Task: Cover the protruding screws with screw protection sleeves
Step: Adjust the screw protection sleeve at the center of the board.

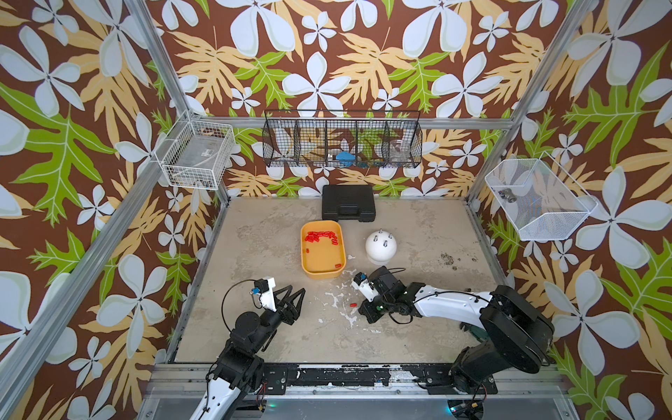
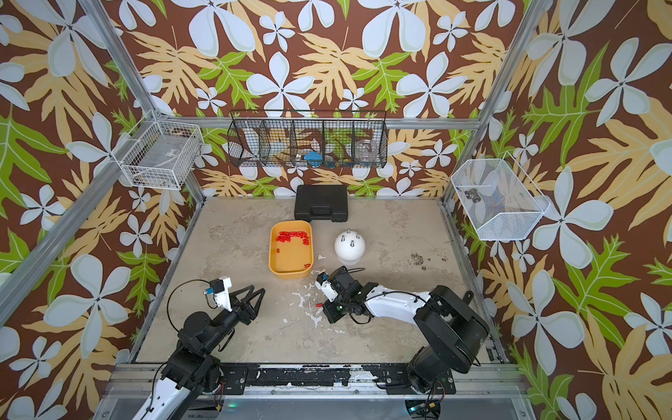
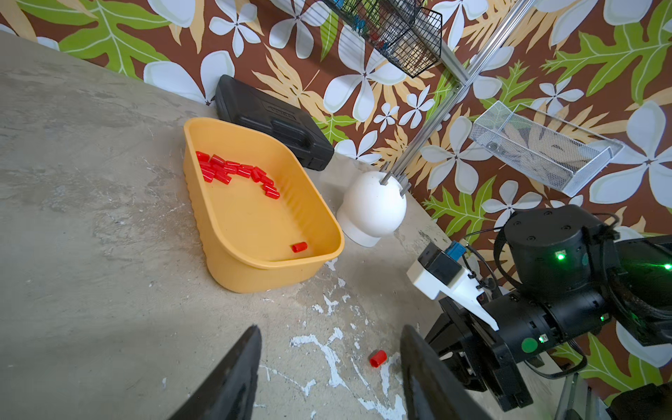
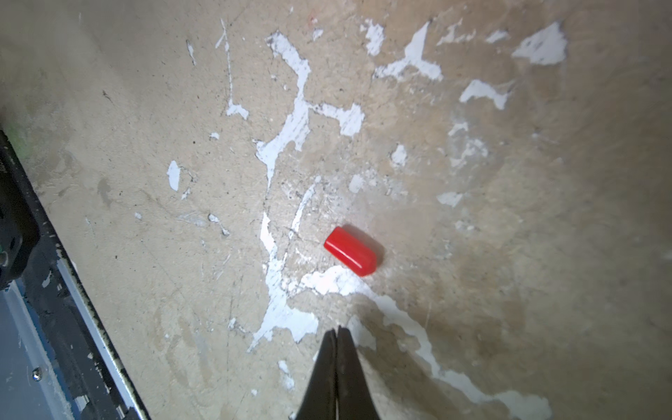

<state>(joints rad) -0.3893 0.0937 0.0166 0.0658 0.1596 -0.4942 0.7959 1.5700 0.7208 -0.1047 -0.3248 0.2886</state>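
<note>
1. Right wrist view: the right jaws are pressed together, tip to tip, with nothing between them. They sit low over the table (image 4: 509,218).
2. One loose sleeve (image 4: 352,255) lies on its side on the table just ahead of those tips, clear of them and not gripped. Both top views show it beside the right arm (image 1: 352,305).
3. Left jaws stand apart and empty, well above the table and aimed towards the same sleeve (image 3: 378,358).
4. The other screw protection sleeves (image 1: 322,237) lie in the yellow tray (image 1: 323,274), mostly at its far end.
5. The white dome (image 1: 380,251) stands just beside the tray. All four protruding screws (image 1: 384,243) are bare.
6. Assessment: the step in hand is picking up the first sleeve, and no screw is covered.
7. Next move, as judged: the right jaws must part, straddle the sleeve across its body, and close on it.
8. The open end must then face down over a stud. Which end is open is hard to tell from these views, though one end looks rounded.
</note>
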